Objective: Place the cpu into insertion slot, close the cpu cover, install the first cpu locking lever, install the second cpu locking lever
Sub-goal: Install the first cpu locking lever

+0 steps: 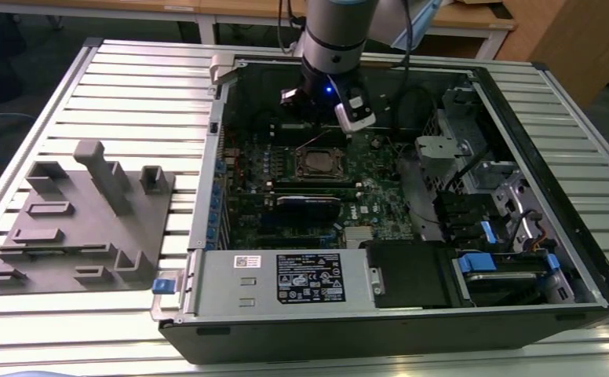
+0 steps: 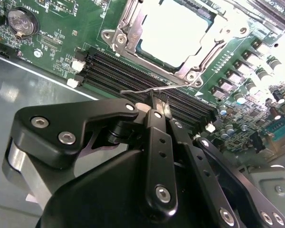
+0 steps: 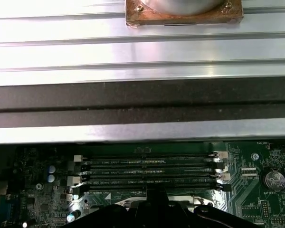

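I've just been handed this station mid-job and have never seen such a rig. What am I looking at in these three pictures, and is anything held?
It is one robot arm reaching into an open computer case that lies on a slatted metal table. The exterior view looks on from off the arm; a grey moulded tray sits on the table at that view's left. Both wrist views ride on the arm. The second wrist view looks past the black tool at the silver chip, which lies inside its metal frame cover. The tool looks shut on nothing, next to a thin wire lever beside that cover. The first wrist view shows the memory slots.
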You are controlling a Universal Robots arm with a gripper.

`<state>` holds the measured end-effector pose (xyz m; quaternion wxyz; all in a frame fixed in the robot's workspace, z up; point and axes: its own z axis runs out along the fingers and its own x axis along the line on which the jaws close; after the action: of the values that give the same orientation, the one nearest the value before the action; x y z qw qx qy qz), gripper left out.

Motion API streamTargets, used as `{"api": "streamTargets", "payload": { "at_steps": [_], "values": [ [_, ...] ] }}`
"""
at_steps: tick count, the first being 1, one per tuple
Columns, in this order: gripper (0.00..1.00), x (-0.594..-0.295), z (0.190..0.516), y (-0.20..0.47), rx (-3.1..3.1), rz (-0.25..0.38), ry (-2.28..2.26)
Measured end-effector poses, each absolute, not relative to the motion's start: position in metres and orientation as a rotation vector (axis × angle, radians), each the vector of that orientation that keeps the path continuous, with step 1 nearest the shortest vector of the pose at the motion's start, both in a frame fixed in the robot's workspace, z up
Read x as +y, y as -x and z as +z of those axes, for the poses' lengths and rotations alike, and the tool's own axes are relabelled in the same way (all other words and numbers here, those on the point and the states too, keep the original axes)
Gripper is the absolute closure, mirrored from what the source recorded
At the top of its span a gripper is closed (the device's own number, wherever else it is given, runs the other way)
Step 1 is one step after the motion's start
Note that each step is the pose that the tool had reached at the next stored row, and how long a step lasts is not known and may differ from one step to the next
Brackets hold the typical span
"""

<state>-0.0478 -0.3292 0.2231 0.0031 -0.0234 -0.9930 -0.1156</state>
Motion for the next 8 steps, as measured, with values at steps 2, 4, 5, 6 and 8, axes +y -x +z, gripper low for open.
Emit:
{"api": "streamTargets", "payload": {
  "at_steps": [2, 4, 5, 6, 8],
  "values": [
    [0.89, -0.3292, 0.2217, 0.0474, -3.114, -0.362, 0.073],
    [0.89, -0.3292, 0.2207, 0.0466, -3.114, -0.362, 0.073],
    [0.89, -0.3292, 0.2204, 0.0458, -3.114, -0.362, 0.073],
    [0.89, -0.3291, 0.2202, 0.0448, -3.113, -0.362, 0.073],
    [0.89, -0.3292, 0.2196, 0.0424, -3.114, -0.362, 0.073]
  ]
}}
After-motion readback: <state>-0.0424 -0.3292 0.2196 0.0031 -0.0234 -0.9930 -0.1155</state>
